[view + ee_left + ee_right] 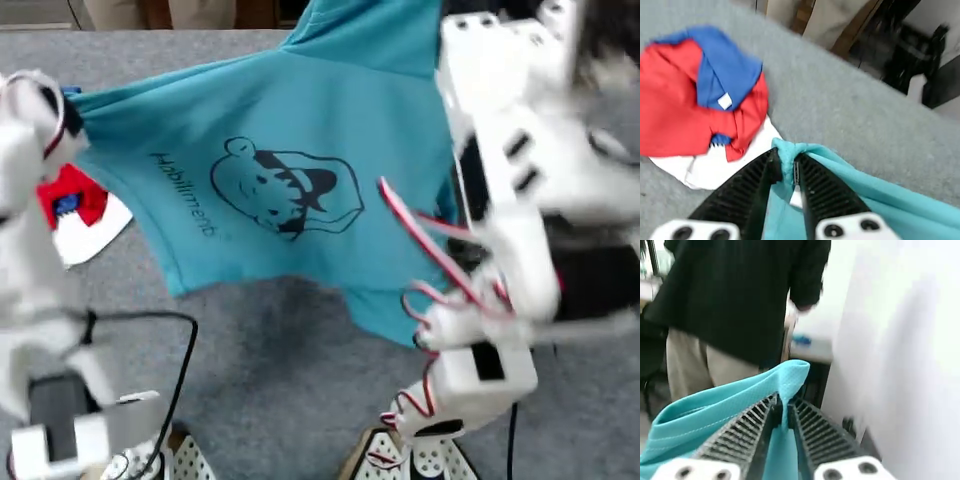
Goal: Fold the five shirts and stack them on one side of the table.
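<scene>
High view, items largest first.

1. Surface [280,390]: grey, felt-like. It lies beneath both end effectors.

2. Teal shirt [250,150]: it is spread out between the two end effectors, one edge in each. The printed face side is turned up toward the overhead camera. I read it as raised off the surface, since its shadow falls on the grey below its lower hem. From the left end effector it runs away toward the other arm. From the right end effector the cloth drops away in a fold below the fingers.

3. Heap of shirts: a red shirt [675,115] with a blue shirt [722,70] bunched on top of it, both lying on a white shirt [715,167]. The heap sits on the surface, lower than the left end effector and just beside it, apart from the teal cloth.

4. Left end effector [786,157]: black ribbed fingers clamped on a gathered corner of the teal shirt. I see the cloth pinched between them and bulging past the tips.

5. Right end effector [784,401]: fingers drawn together on a hemmed edge of the teal shirt, which stands up just beyond the tips.

6. Black cable [150,318]: hanging in a loop from the left arm, well back from its end effector.
</scene>
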`<action>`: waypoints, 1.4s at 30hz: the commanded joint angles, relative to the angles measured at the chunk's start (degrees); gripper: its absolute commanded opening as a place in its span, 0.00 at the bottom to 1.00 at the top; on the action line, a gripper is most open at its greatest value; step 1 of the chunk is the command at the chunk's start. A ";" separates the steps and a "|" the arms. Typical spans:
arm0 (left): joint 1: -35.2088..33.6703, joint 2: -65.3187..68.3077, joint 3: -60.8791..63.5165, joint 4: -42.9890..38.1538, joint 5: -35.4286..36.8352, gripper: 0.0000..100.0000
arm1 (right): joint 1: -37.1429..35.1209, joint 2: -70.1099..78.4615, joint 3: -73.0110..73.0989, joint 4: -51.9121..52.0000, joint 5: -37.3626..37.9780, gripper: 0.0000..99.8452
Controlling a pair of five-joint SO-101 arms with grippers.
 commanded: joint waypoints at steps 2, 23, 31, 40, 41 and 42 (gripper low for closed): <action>-0.09 -11.74 4.04 0.70 -1.93 0.02 | -0.22 -7.60 -1.36 -0.09 2.20 0.00; -0.18 -40.92 32.62 -2.46 -0.44 0.02 | -0.40 -12.00 8.31 -0.35 3.52 0.00; -0.53 -31.43 57.23 -32.70 -0.35 0.02 | -0.40 4.62 16.13 -14.24 3.34 0.00; -1.93 -4.44 62.24 -70.68 1.85 0.02 | -0.40 29.14 17.27 -37.80 3.25 0.00; -2.11 -1.27 61.01 -72.88 2.90 0.02 | -0.40 31.43 17.27 -41.05 3.25 0.00; -2.11 1.54 59.52 -74.02 3.52 0.02 | -0.48 33.63 17.27 -44.13 3.25 0.00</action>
